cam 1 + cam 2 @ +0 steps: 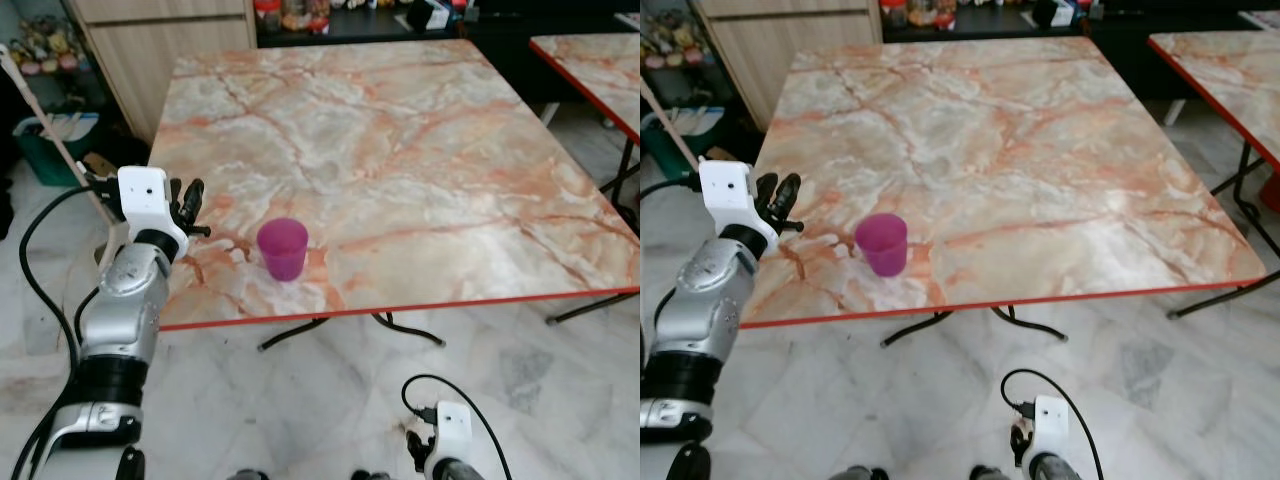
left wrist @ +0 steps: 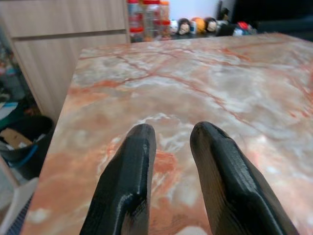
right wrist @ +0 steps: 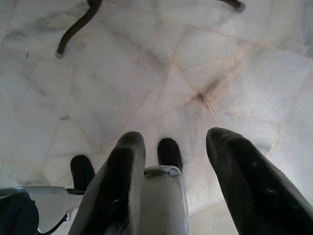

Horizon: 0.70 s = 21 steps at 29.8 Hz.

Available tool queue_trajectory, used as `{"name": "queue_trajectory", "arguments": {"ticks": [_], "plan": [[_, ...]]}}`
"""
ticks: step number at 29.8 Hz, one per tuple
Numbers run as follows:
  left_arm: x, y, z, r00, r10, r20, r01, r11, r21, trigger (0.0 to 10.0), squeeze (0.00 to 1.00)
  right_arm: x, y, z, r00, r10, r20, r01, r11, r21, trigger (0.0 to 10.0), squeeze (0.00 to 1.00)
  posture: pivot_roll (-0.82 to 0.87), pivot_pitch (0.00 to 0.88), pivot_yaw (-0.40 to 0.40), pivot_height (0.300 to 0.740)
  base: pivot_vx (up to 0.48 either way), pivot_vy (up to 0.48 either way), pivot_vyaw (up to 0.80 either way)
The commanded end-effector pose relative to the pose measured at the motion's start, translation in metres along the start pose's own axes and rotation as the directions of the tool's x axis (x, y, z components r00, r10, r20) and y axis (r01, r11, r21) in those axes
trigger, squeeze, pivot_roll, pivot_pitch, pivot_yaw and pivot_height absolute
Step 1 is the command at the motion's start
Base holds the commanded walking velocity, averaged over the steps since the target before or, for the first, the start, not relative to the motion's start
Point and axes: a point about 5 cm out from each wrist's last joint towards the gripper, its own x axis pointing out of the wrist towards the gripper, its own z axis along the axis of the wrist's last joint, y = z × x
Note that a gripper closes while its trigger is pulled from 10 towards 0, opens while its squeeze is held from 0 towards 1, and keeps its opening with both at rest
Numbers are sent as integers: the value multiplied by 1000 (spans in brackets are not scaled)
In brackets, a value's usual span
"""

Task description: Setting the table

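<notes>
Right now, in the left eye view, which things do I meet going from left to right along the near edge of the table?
Left gripper at the table's left side, fingers apart and holding nothing → purple cup standing upright near the near edge → bare marble tabletop up to the right corner.

A small purple plastic cup stands on the square marble-patterned table, near its front edge, left of centre.
</notes>
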Motion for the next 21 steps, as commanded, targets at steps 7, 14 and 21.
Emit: {"name": "queue_trajectory", "arguments": {"ticks": [7,14,21], "plan": [[1,-29,14,967,-240,-86,249,961,123,10000,741,-1,3,-7,1000,4,-25,-4,1000,0,10000,0,114,143,10,740,0,0,0],[6,-63,5,922,-365,-133,374,926,54,10000,1000,-1,2,-8,999,-3,-32,3,1000,3,10000,0,111,142,13,740,0,0,0],[11,-92,-1,894,-421,-155,427,904,7,10000,0,-1,3,-8,999,-1,-33,1,1000,0,10000,0,107,142,12,740,0,0,0]]}}
